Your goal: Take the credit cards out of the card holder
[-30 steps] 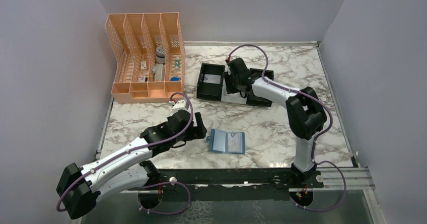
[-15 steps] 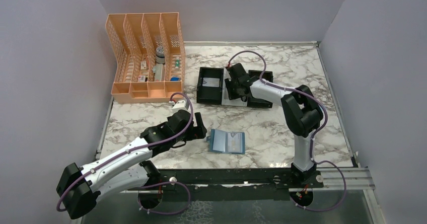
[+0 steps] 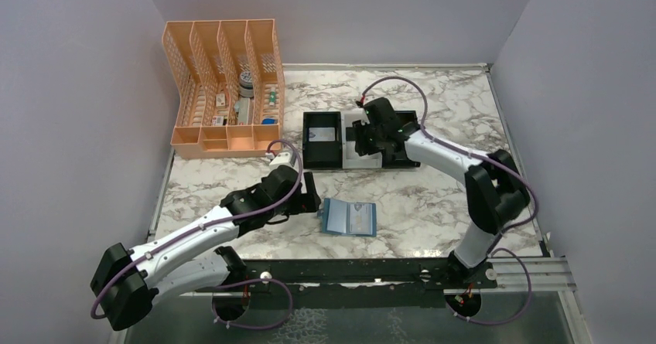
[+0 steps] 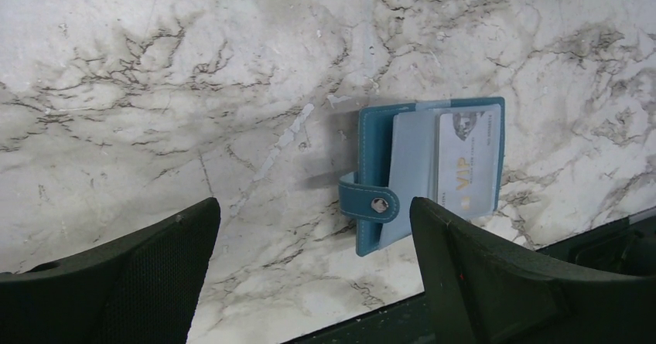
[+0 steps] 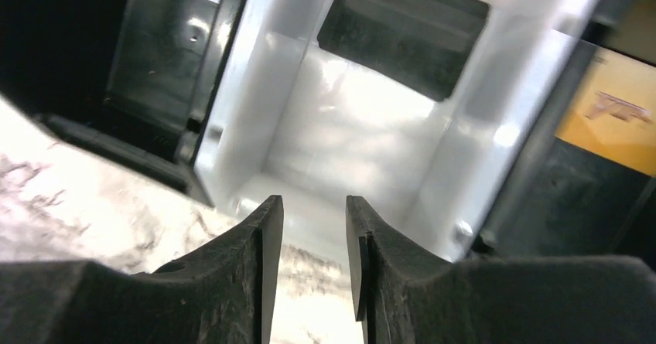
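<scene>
Just left of the flat teal-blue bifold card holder [image 3: 350, 218], left gripper [image 3: 305, 197]: jaws spread wide, empty. Holder lies open on marble table [image 3: 433, 205], silver-grey plastic card [image 4: 466, 162] in its pocket. Beyond the holder, right gripper [image 5: 313, 212] over black-and-white three-compartment tray [image 3: 306, 139], white middle bay: jaws narrowly parted, empty.

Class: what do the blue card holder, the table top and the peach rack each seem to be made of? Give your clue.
Card holder: leather or imitation, matte; stitched edge, metal snap.
Table top: marble-look, slightly shiny; grey veins, perhaps printed laminate.
Rack: peach plastic, judging by its moulded mesh walls.
</scene>
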Motion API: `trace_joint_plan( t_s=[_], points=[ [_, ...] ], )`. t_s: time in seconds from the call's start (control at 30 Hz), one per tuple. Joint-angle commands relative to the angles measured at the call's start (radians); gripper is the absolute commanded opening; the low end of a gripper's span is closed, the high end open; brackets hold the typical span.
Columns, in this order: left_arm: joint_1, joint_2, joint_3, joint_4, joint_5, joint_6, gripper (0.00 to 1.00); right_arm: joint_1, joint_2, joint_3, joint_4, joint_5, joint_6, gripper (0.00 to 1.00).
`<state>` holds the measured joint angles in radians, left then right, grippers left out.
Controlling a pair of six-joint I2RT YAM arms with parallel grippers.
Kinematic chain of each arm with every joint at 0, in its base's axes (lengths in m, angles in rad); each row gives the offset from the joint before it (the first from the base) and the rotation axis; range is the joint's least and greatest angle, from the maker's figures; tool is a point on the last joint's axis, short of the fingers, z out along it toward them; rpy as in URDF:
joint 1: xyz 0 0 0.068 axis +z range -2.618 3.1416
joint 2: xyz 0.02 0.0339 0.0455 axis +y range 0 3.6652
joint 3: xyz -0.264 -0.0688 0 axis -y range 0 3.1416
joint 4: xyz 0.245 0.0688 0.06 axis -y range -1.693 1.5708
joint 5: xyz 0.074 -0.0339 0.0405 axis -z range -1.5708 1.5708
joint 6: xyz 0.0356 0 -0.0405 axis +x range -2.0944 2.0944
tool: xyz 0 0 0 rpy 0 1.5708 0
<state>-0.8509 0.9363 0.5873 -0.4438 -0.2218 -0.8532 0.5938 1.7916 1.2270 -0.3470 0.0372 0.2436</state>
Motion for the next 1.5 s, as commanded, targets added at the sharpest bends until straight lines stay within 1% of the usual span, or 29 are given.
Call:
trace_joint_plan(
  t_s=[0.0,0.17,0.27,0.4,0.53,0.67,0.8,0.83,0.9,1.03,1.2,1.47],
  points=[
    [0.004,0.025,0.043,0.026,0.086,0.032,0.96,0.003,-0.213,-0.120,0.062,0.057,0.075,0.38],
    [0.000,0.043,0.064,0.041,0.170,0.048,0.93,0.003,-0.464,-0.408,0.201,-0.052,0.251,0.41],
    [-0.002,0.046,0.093,0.050,0.217,0.062,0.91,0.002,-0.560,-0.580,0.292,-0.164,0.379,0.42],
    [-0.027,0.073,0.130,0.082,0.301,0.082,0.88,0.003,-0.601,-0.737,0.388,-0.339,0.500,0.39],
    [-0.101,0.135,0.152,0.134,0.321,0.077,0.84,0.003,-0.608,-0.844,0.530,-0.492,0.556,0.33],
    [-0.150,0.203,0.149,0.206,0.307,0.042,0.79,0.002,-0.621,-0.849,0.486,-0.479,0.553,0.30],
    [-0.159,0.249,0.124,0.300,0.293,-0.007,0.75,0.003,-0.639,-0.835,0.410,-0.447,0.534,0.26],
    [-0.158,0.257,0.122,0.312,0.284,-0.014,0.74,0.002,-0.640,-0.832,0.395,-0.445,0.531,0.24],
    [-0.159,0.276,0.121,0.329,0.268,-0.023,0.73,0.002,-0.634,-0.828,0.379,-0.449,0.528,0.21],
    [-0.158,0.316,0.124,0.363,0.272,-0.027,0.71,0.003,-0.601,-0.831,0.372,-0.469,0.529,0.19],
    [-0.158,0.371,0.131,0.369,0.280,-0.024,0.69,0.003,-0.544,-0.829,0.391,-0.498,0.523,0.15],
    [-0.158,0.441,0.107,0.411,0.280,-0.031,0.62,0.002,-0.503,-0.814,0.325,-0.438,0.487,0.13]
  ],
)
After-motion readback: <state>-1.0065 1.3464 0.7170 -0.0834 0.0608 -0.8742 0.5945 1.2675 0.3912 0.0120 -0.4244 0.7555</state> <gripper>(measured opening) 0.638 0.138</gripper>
